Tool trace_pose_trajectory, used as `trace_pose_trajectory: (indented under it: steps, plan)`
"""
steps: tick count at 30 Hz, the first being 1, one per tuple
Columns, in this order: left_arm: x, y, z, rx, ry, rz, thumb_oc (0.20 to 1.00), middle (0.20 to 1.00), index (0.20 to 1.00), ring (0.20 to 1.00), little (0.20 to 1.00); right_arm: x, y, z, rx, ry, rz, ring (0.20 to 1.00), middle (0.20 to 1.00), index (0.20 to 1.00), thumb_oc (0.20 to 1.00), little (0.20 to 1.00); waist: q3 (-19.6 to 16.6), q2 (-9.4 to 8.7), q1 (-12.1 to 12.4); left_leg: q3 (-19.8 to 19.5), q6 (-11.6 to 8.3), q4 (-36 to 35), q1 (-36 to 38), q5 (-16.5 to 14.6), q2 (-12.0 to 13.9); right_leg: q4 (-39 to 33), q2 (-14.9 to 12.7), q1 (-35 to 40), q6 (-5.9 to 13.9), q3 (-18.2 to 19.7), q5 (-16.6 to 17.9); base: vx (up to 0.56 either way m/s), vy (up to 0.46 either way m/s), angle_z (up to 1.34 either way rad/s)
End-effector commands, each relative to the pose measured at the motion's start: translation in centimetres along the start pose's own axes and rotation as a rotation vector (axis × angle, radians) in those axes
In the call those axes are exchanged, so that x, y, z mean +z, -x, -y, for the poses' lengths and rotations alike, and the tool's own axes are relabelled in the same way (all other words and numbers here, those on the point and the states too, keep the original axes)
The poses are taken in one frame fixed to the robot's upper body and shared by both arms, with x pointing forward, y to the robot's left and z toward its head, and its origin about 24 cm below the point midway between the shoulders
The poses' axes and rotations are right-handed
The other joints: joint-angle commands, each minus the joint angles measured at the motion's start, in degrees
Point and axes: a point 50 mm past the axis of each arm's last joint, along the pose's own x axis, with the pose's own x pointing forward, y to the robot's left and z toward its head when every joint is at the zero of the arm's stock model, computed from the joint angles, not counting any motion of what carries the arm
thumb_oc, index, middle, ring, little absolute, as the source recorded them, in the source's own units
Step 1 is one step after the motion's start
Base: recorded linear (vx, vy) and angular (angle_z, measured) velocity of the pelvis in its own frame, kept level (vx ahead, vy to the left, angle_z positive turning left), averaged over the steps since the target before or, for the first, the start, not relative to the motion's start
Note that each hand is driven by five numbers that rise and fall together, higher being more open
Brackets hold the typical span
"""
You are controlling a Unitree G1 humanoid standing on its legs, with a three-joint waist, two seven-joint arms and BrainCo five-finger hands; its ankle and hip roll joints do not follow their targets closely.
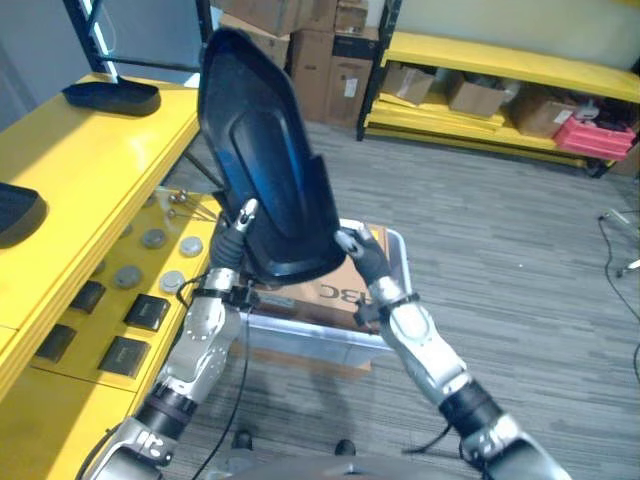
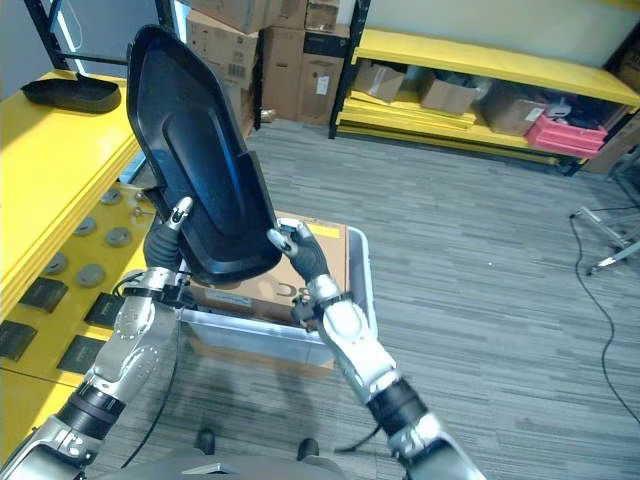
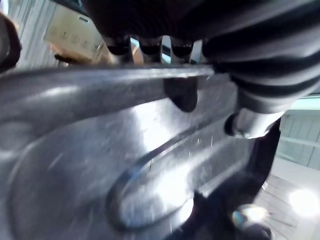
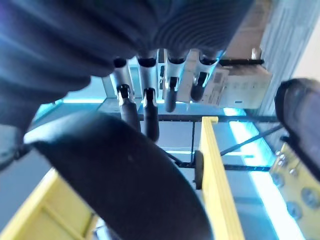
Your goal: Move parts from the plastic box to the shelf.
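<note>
Left hand (image 1: 232, 240) gripped large black moulded part (image 1: 262, 160) near its lower end, fingers curled round its rim; right hand was open at its edge. Part stood raised, upright, tilted toward yellow shelf (image 1: 90, 170). Clear plastic box (image 2: 362, 270) sat below on floor, cardboard box (image 2: 322, 243) inside. Two more black parts (image 1: 112, 96) lay on shelf.

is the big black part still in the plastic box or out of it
Out. The black part is held up above the plastic box, standing on end, gripped near its lower end by the left hand.

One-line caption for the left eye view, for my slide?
Left hand holds a large black part upright, right hand open at its edge, above the plastic box, beside the yellow shelf.
</note>
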Motion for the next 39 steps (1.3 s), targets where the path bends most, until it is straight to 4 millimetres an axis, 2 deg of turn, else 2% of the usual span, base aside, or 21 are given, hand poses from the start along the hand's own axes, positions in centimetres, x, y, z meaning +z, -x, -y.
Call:
trace_pose_trajectory:
  steps: [1,6,7,9,10,11,14,15,16,18,19,21,23,26,27,29,32,33,37,38,39]
  plan:
    - [4.4,-2.3,-0.7,0.071,-0.050,0.313,0.200,0.200,0.200,0.200,0.200,1.7,0.0,2.6,-0.170,-0.093,0.103,1.000,1.000,1.000,1.000,1.000,0.5,2.91,-1.7,2.2,-2.41,-0.4,2.8,0.0,4.3,1.9,0.2,4.1,1.37,-1.0,-4.3,0.02,0.037,0.01]
    - [5.7,-1.1,-3.3,0.144,-0.152,0.384,0.200,0.200,0.200,0.200,0.200,-3.4,4.6,7.3,-0.361,0.029,-0.200,1.000,1.000,1.000,1.000,1.000,1.0,3.48,-3.3,7.2,-2.70,-0.4,3.0,0.7,4.5,2.8,-0.3,4.4,1.23,-4.1,-4.9,0.03,0.058,0.12]
    - [6.0,-0.9,-3.9,0.152,-0.136,0.394,0.200,0.200,0.200,0.200,0.200,-6.0,7.2,8.7,-0.444,0.083,-0.393,1.000,1.000,1.000,1.000,1.000,1.2,3.49,-3.6,10.7,-2.70,-0.4,2.8,1.0,4.4,3.1,-0.6,4.8,1.30,-6.3,-5.1,0.05,0.103,0.67]
    - [6.2,-0.8,-4.0,0.145,-0.146,0.407,0.200,0.200,0.200,0.200,0.200,-7.8,9.2,9.5,-0.497,0.104,-0.508,1.000,1.000,1.000,1.000,1.000,1.5,3.45,-3.7,13.4,-2.67,-0.4,2.6,1.4,4.3,3.2,-0.8,5.4,1.40,-8.1,-5.2,0.05,0.106,1.00]
    - [6.7,-0.9,-4.0,0.119,-0.139,0.429,0.200,0.200,0.200,0.200,0.200,-10.0,12.5,10.3,-0.555,0.110,-0.684,1.000,1.000,1.000,1.000,1.000,1.9,3.38,-3.7,17.8,-2.83,-0.2,2.3,1.6,4.3,3.7,-1.1,6.6,1.61,-11.3,-5.8,0.04,0.123,0.89]
    - [7.0,-1.0,-3.9,0.115,-0.147,0.450,0.200,0.200,0.200,0.200,0.200,-11.0,14.1,10.6,-0.569,0.122,-0.786,1.000,1.000,1.000,1.000,1.000,2.0,3.35,-3.4,19.2,-2.85,-0.2,2.1,1.8,4.3,3.8,-1.1,7.1,1.63,-12.5,-6.0,0.10,0.179,0.89]
    - [8.3,-1.1,-3.5,0.103,-0.209,0.512,0.200,0.200,0.200,0.200,0.200,-13.9,18.4,10.5,-0.487,0.200,-1.110,1.000,1.000,1.000,1.000,1.000,2.1,3.18,-0.8,17.5,-2.34,-0.2,1.4,0.2,2.7,5.2,-1.3,8.2,2.09,-12.9,-7.9,0.10,0.190,1.40]
    - [9.3,-1.1,-3.6,0.115,-0.262,0.551,0.200,0.200,0.200,0.200,0.200,-15.1,21.1,10.0,-0.415,0.256,-1.315,1.000,1.000,1.000,1.000,1.000,2.2,3.40,1.7,14.9,-1.61,-0.4,0.3,0.0,1.5,7.7,-1.8,8.2,2.12,-13.3,-9.3,0.13,0.243,0.67]
    - [9.7,-1.1,-3.7,0.116,-0.269,0.560,0.200,0.200,0.200,0.200,0.200,-15.6,22.3,9.7,-0.405,0.255,-1.398,1.000,1.000,1.000,1.000,1.000,2.1,3.43,3.0,13.8,-1.27,-0.4,-0.1,0.1,0.9,9.5,-2.6,8.0,2.54,-14.1,-9.6,0.13,0.236,0.83]
    - [10.6,-1.2,-3.6,0.096,-0.304,0.584,0.200,0.200,0.200,0.200,0.200,-16.1,24.3,9.1,-0.432,0.210,-1.549,1.000,1.000,1.000,1.000,1.000,1.9,3.60,5.3,12.5,0.42,-0.4,-0.3,-0.4,-0.9,18.3,-5.3,7.0,4.23,-15.0,-6.9,0.14,0.259,0.88]
    - [10.9,-1.2,-3.4,0.083,-0.323,0.596,0.200,0.200,0.200,0.200,0.200,-16.2,24.3,9.1,-0.454,0.195,-1.558,1.000,1.000,1.000,1.000,1.000,2.1,3.72,5.5,13.1,1.88,-0.4,-0.9,0.4,-1.7,22.9,-6.4,5.4,4.39,-15.4,-5.3,0.16,0.309,0.78]
    - [11.3,-1.2,-2.7,0.074,-0.400,0.629,0.200,0.200,0.200,0.200,0.200,-16.2,23.4,9.5,-0.485,0.168,-1.511,1.000,1.000,1.000,1.000,1.000,2.6,4.05,5.3,10.9,3.38,-0.4,-0.9,-0.1,-3.0,32.5,-6.7,1.4,5.08,-11.0,-2.2,0.14,0.178,0.97]
    - [11.3,-1.2,-2.6,0.093,-0.422,0.632,0.200,0.200,0.200,0.200,0.200,-16.3,22.1,9.6,-0.452,0.186,-1.449,1.000,1.000,1.000,1.000,1.000,3.3,4.15,4.5,8.8,3.69,-0.4,-0.5,-0.4,-3.6,32.5,-4.8,-1.4,4.65,-7.9,-2.3,0.14,0.009,0.56]
    - [11.1,-1.5,-2.9,0.115,-0.446,0.626,0.200,0.200,0.200,0.200,0.200,-16.3,20.1,9.3,-0.407,0.200,-1.351,1.000,1.000,1.000,1.000,1.000,3.8,4.39,2.6,4.4,3.03,-0.4,0.0,-0.2,-3.8,26.5,-1.3,-3.8,3.41,-4.6,-3.4,0.13,-0.149,0.92]
    - [10.9,-2.2,-2.9,0.119,-0.405,0.607,0.200,0.200,0.200,0.200,0.200,-16.3,19.2,9.4,-0.400,0.181,-1.304,1.000,1.000,1.000,1.000,1.000,4.3,3.92,0.5,0.0,3.05,-0.4,0.7,-0.9,-4.7,20.2,1.8,-4.2,2.84,-0.1,-4.7,0.14,-0.242,0.74]
    - [10.4,-2.7,-2.4,0.123,-0.410,0.600,0.200,0.200,0.200,0.200,0.200,-16.2,19.0,9.6,-0.368,0.176,-1.313,1.000,1.000,1.000,1.000,1.000,4.2,3.84,-0.8,-3.8,2.71,-0.4,0.0,-0.4,-5.3,14.7,5.2,-3.0,0.99,4.2,-6.3,0.14,-0.287,0.98]
    - [10.3,-2.8,-2.2,0.144,-0.408,0.588,0.200,0.200,0.200,0.200,0.200,-16.3,19.0,9.6,-0.299,0.194,-1.357,1.000,1.000,1.000,1.000,1.000,4.0,3.33,0.0,-5.5,1.69,-0.4,-1.2,0.5,-5.8,9.6,6.1,-0.5,0.07,5.2,-6.4,0.06,-0.202,1.55]
    - [10.3,-2.2,-2.6,0.164,-0.406,0.544,0.200,0.200,0.200,0.200,0.200,-16.5,19.3,9.3,-0.115,0.293,-1.458,1.000,1.000,1.000,1.000,1.000,3.7,2.70,2.7,-5.8,0.46,-0.1,-4.0,1.8,-5.8,4.5,5.8,2.2,-0.36,5.2,-5.8,0.00,-0.249,0.98]
    - [9.8,-1.7,-2.6,0.112,-0.437,0.499,0.200,0.200,0.200,0.200,0.200,-16.5,20.6,9.4,0.028,0.433,-1.553,1.000,1.000,1.000,1.000,1.000,5.3,2.29,4.1,3.4,-0.77,5.3,-9.0,2.0,-4.5,3.2,3.8,4.7,-0.63,0.0,-5.9,-0.04,-0.041,0.82]
    - [9.4,-1.5,-3.0,0.134,-0.412,0.467,0.200,0.200,0.200,0.200,0.200,-16.1,22.6,10.2,-0.055,0.404,-1.656,1.000,1.000,1.000,1.000,1.000,5.7,2.29,3.9,8.2,-1.83,7.5,-9.7,1.7,-1.5,3.2,2.6,5.4,-0.44,-4.0,-5.8,-0.08,0.108,1.37]
    - [9.2,-1.1,-3.6,0.178,-0.418,0.463,0.200,0.200,0.200,0.200,0.200,-15.6,24.2,10.9,-0.245,0.245,-1.704,1.000,1.000,1.000,1.000,1.000,5.8,2.57,3.7,9.4,-2.80,7.1,-8.4,2.0,1.1,3.4,1.9,5.8,-0.29,-6.1,-5.8,-0.06,0.119,1.37]
